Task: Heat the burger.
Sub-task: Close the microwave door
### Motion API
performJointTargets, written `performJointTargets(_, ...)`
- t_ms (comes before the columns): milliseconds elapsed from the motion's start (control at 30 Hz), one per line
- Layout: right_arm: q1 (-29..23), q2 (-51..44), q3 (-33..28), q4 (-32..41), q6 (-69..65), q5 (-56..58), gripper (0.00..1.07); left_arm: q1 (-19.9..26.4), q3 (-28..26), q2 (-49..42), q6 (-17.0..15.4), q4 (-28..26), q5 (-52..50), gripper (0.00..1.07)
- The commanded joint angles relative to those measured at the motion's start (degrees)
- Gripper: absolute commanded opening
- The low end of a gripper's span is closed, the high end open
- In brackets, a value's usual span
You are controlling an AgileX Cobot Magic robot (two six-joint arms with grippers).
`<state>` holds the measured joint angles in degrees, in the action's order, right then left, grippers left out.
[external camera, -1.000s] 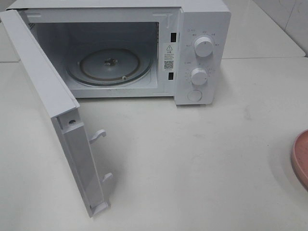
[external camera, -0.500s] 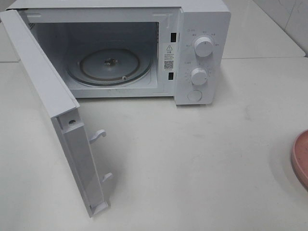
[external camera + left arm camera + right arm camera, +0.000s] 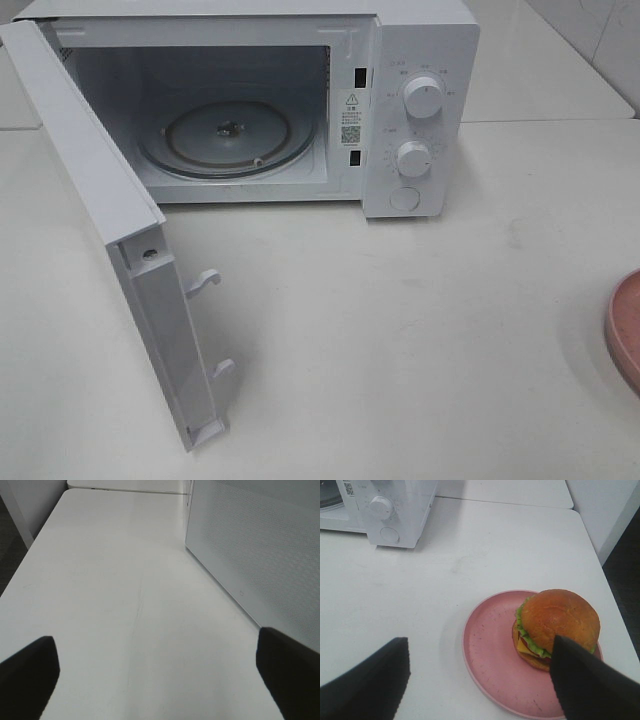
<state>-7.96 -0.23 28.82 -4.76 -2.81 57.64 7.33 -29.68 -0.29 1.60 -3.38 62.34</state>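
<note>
Approach step: right end effector, jaws apart, hovers above burger; next, likely lower and close around bun

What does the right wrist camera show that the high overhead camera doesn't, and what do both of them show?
Only the right wrist view shows the burger, sitting on the side of the pink plate away from the microwave, with the open right gripper above the plate and not holding anything. Only the overhead view shows the microwave's open door and the whole glass turntable inside, with no food on it. Both show the microwave's lower knob and the white table; the overhead view catches just the plate's edge.
</note>
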Motion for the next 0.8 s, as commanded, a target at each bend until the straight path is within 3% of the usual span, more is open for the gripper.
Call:
performJointTargets(33, 0.52, -1.78, -0.06, -0.06, 0.29, -0.74, 0.75, 0.29, 0.00, -0.40, -0.29, 0.06, -0.86, 1.01)
performJointTargets(800, 0.52, -1.78, -0.06, -0.06, 0.23, -0.74, 0.75, 0.29, 0.00, -0.40, -0.29, -0.17, -0.86, 1.01)
